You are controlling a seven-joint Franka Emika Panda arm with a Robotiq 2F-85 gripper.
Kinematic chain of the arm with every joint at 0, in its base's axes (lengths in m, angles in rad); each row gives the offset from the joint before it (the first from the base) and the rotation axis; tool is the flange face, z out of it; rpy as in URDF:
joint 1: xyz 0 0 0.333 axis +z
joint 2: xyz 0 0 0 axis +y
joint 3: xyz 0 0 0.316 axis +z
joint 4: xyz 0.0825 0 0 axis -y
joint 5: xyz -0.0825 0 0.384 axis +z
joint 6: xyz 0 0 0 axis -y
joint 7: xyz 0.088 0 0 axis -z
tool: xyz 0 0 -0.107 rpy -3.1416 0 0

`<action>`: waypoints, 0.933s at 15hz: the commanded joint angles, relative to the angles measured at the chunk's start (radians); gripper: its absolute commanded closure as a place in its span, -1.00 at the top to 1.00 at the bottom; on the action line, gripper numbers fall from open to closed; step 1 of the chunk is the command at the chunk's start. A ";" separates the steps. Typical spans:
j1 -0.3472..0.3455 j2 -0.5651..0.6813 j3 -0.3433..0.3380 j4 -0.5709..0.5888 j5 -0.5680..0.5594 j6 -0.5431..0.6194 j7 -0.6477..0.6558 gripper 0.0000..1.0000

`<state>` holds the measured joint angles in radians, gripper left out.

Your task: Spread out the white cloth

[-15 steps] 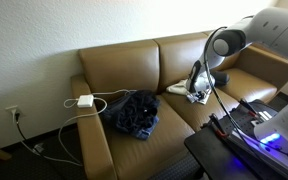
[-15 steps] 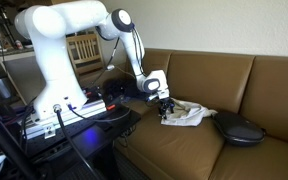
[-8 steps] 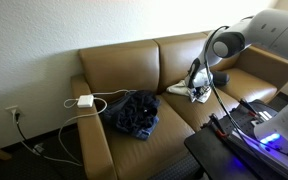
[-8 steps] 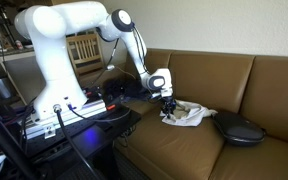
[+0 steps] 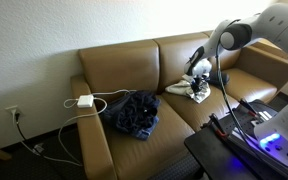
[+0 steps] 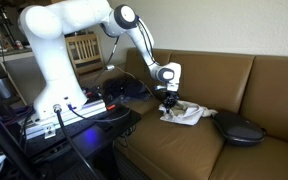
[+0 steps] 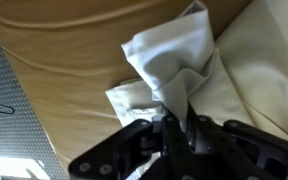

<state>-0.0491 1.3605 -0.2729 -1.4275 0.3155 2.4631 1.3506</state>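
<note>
- Your fingers (image 7: pixel 191 130) are clamped nearly closed on a raised fold of the cloth (image 7: pixel 170 62); in the wrist view only that thin ridge of white fabric sits between them.
- In both exterior views the fingers (image 5: pixel 198 82) (image 6: pixel 169 100) point down over the worktop (image 5: pixel 174 118), a couch seat, and touch nothing but the cloth.
- The cloth (image 5: pixel 187 90) (image 6: pixel 190 115) lies on the middle seat cushion. Its pinched part is drawn up to a peak and the rest is slumped in a crumpled heap.
- The fabric is thin, matte and white, with soft creases. In the wrist view one squared corner sticks up and flat layers fan out beneath it.
- The worktop (image 6: pixel 184 140) is smooth tan leather with a faint sheen, and seams divide it into broad cushions.
- A dark blue garment (image 5: pixel 134 112) (image 6: pixel 239 128) lies bunched on the next cushion, well apart from the cloth. It looks thick and rumpled.
- A small white boxy charger (image 5: pixel 85 101) rests on the far armrest, and its thin white cable (image 5: pixel 106 103) loops toward the garment.
- The arm has glossy white rounded shells with black joints.
</note>
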 commanded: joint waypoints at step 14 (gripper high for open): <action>-0.070 -0.825 0.208 -0.596 0.050 0.066 -0.685 -0.94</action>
<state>-0.0564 0.7249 -0.1230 -1.8594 0.2977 2.4820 0.8076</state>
